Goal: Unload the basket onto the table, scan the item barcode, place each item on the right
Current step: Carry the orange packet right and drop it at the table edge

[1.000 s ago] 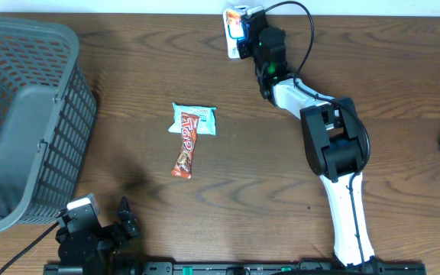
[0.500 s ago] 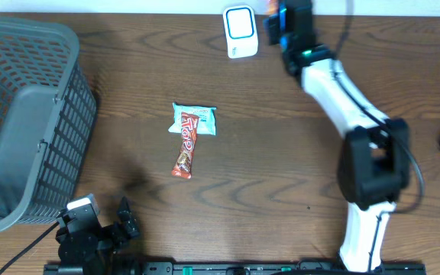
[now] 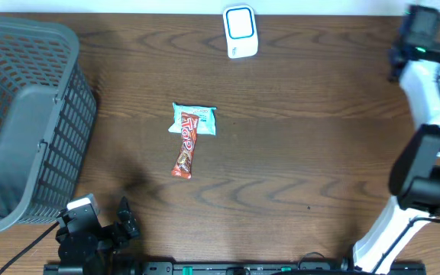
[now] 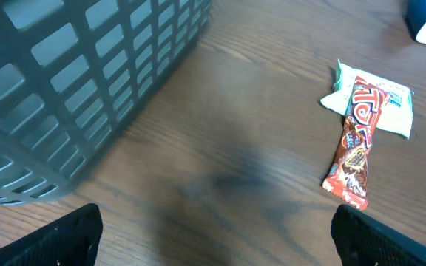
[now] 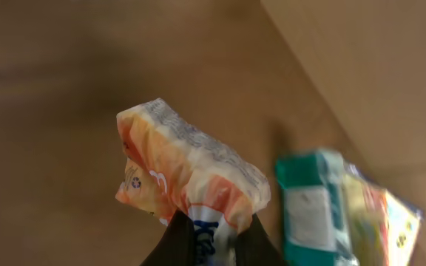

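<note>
Orange packet (image 5: pixel 187 174), clamped between your right gripper's (image 5: pixel 207 238) closed fingers: put it down by the packets at the table's right side. Your left gripper's (image 4: pixel 217 240) fingers stand apart, empty.

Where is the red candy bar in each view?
Overhead: candy bar left of centre, top end on a teal packet.
Left wrist: right side.
Right wrist: not in it; the right tool grips an orange packet.
Shared landmark: basket, at left in overhead and left wrist.
</note>
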You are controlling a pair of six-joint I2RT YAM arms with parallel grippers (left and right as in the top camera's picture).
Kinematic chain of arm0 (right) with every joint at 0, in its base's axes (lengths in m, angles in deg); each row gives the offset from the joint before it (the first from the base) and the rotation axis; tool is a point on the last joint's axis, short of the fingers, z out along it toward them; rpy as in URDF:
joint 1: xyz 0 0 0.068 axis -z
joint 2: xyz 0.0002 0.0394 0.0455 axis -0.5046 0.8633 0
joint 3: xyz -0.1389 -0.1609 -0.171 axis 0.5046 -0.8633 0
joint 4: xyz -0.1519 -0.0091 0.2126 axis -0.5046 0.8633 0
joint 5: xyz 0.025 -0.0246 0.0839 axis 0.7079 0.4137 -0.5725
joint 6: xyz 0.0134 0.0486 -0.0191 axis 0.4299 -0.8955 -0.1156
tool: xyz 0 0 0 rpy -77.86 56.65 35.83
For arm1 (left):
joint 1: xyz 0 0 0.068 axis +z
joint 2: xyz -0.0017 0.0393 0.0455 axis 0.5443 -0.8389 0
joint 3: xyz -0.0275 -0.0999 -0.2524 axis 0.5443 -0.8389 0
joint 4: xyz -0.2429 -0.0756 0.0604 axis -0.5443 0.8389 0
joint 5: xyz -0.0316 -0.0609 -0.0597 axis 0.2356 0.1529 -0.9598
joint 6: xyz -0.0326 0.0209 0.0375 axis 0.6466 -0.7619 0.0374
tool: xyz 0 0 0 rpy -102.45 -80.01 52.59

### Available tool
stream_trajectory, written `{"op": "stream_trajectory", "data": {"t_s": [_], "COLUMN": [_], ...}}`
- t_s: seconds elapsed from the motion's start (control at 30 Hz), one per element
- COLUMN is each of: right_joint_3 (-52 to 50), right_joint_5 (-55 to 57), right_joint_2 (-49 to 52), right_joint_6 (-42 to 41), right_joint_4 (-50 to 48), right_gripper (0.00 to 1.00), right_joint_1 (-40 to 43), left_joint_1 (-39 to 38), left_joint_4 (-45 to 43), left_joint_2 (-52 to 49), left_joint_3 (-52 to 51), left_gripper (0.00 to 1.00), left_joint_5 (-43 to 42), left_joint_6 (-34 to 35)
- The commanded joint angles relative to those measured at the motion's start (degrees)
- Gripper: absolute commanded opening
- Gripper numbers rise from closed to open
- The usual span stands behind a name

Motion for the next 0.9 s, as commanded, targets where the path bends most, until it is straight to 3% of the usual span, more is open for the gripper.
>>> {"op": "stream_trajectory", "data": {"t_s": [0.0,0.13,0.23,0.37,0.4,0.57,0.87], "right_joint_3": [-2.0,-3.2,-3.3,-3.1,-3.1,-3.0,-3.0], "right_joint_5": [-6.7,-15.2,-17.0,-17.0,-17.0,-21.0,-64.1], "right_joint_2": [2.8,5.6,6.9,6.7,6.5,2.1,-7.3], "right_joint_6": [-2.0,-2.1,-4.0,-4.6,-4.6,-9.4,-15.8], "right_joint_4": [0.5,0.5,0.7,0.2,0.2,0.5,-0.9], "right_gripper": [0.01,0.01,0.2,0.79,0.99,0.99,0.99], "right_joint_1": [4.3,9.4,11.6,12.4,12.4,11.3,6.2], "left_joint_1": [-0.2,-0.2,-0.2,-0.2,-0.2,-0.2,-0.2], "left_joint_4": [0.1,0.1,0.1,0.1,0.1,0.1,0.1], "left_joint_2": [0.2,0.2,0.2,0.2,0.2,0.2,0.2], "left_joint_3": [-0.2,-0.2,-0.2,-0.2,-0.2,-0.2,-0.2], "left_gripper": [0.99,0.99,0.99,0.99,0.99,0.99,0.99], "left_joint_5": [0.5,0.5,0.5,0.5,0.5,0.5,0.5], "left_joint_6": [0.1,0.1,0.1,0.1,0.1,0.1,0.1]}}
